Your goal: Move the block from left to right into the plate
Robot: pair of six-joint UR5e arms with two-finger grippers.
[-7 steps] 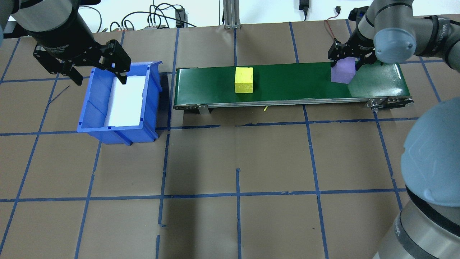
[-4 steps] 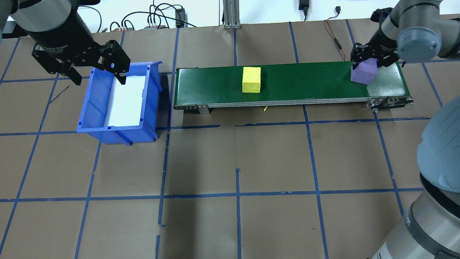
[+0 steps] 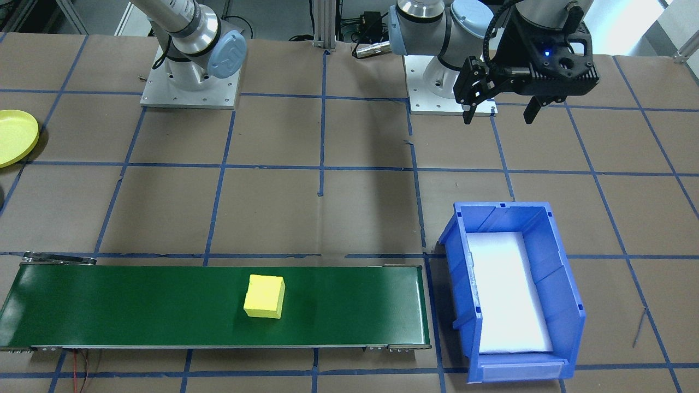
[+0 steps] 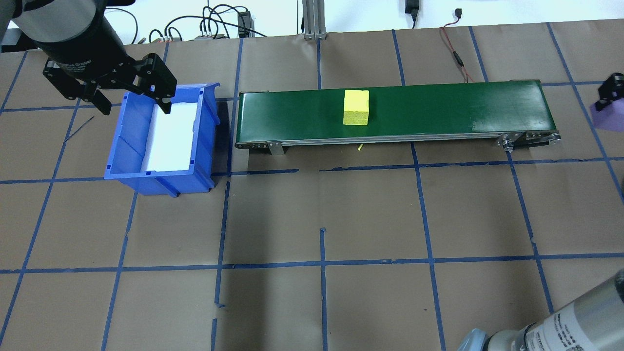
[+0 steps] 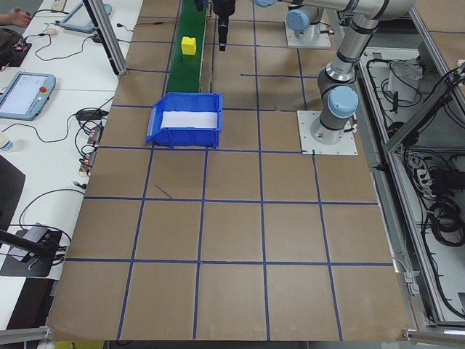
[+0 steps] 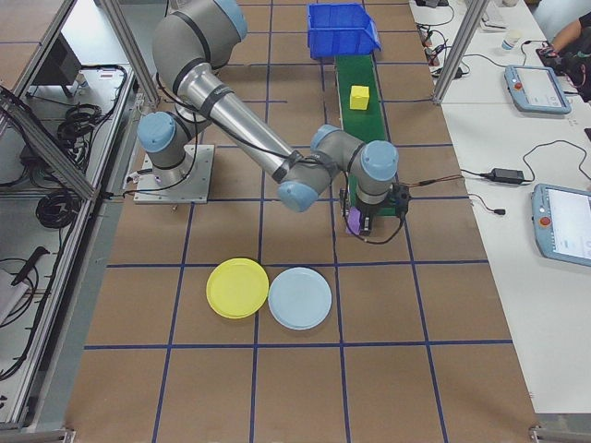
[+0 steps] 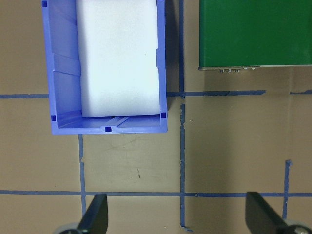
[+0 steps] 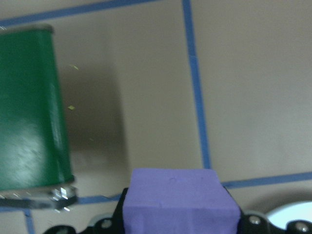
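Purple block point(image 4: 607, 117) sat clamped in the right gripper point(image 8: 180, 222) at the far right edge of the overhead frame, past the end of the green conveyor point(image 4: 438, 105) and above bare table; half a second before, it had been held over the belt's right end, and the arm that filled the right side of that frame had swung out of it. In the right side view the block point(image 6: 355, 221) hung just below the belt's near end, above and right of the yellow-green plate point(image 6: 237, 288), which lay touching a pale blue plate point(image 6: 299, 298). The yellow block point(image 4: 356, 107) had ridden further right along the belt. The left gripper point(image 4: 131, 95) stayed at upper left, fingers spread and empty, over bare table beside the blue bin point(image 4: 161, 178); the grey lettering on its body was too small to read.
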